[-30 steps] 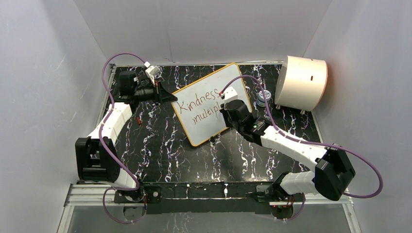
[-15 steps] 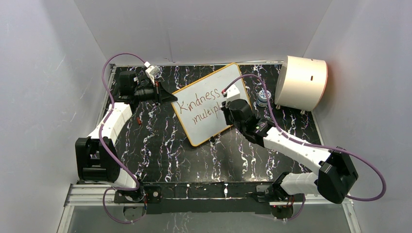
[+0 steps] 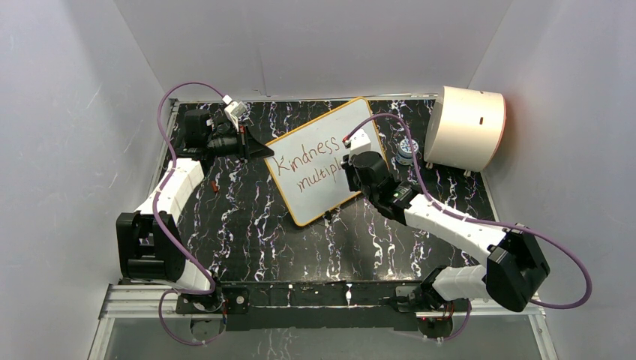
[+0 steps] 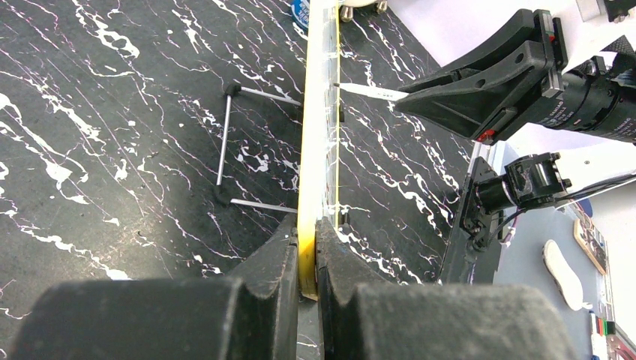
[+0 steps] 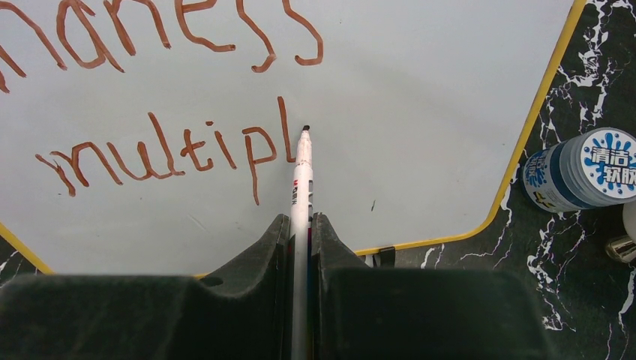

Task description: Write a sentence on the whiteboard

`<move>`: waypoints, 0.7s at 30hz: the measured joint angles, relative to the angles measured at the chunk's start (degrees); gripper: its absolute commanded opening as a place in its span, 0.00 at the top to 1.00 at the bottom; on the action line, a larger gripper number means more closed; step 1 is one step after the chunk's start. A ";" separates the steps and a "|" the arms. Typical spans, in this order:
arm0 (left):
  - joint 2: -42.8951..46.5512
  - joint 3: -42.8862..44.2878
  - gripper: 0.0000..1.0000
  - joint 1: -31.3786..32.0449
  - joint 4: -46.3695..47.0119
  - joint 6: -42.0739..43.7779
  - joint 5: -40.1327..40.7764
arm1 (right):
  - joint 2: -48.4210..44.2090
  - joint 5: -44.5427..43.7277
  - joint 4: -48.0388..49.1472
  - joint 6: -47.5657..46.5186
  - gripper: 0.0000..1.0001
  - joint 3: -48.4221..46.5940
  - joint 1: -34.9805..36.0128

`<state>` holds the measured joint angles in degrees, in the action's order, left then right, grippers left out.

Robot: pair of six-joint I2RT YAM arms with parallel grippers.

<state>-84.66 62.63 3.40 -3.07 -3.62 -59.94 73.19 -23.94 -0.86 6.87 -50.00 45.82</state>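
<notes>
Left gripper (image 4: 304,251) is pinched shut on the yellow rim of the big flat white whiteboard (image 3: 337,124), which stands propped up on the black marbled mat (image 3: 240,225). The dark red handwritten sentence (image 5: 165,150) reads "Kindness multipl". Right gripper (image 5: 301,221) squeezes a thin white marker (image 5: 302,172), whose tip touches the board just beside the "l".

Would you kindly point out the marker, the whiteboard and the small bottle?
marker (image 5: 302,180), right wrist view, on its white barrel.
whiteboard (image 5: 420,112), right wrist view, on a bare patch of its face.
small bottle (image 5: 589,166), right wrist view, on its printed label.
</notes>
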 measured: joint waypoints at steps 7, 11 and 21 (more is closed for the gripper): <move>-0.04 0.00 1.00 0.00 0.00 0.00 0.22 | 0.31 0.17 0.13 0.00 1.00 0.00 -0.11; -0.04 0.00 1.00 0.00 0.00 0.00 0.22 | 0.31 0.17 0.13 0.00 1.00 0.00 -0.17; -0.02 0.00 1.00 0.00 0.00 -0.02 0.11 | -0.22 0.52 0.11 -0.22 1.00 0.00 -0.50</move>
<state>-84.68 62.63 3.40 -3.07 -3.64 -59.83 72.97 -23.42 -0.75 6.66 -50.00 45.32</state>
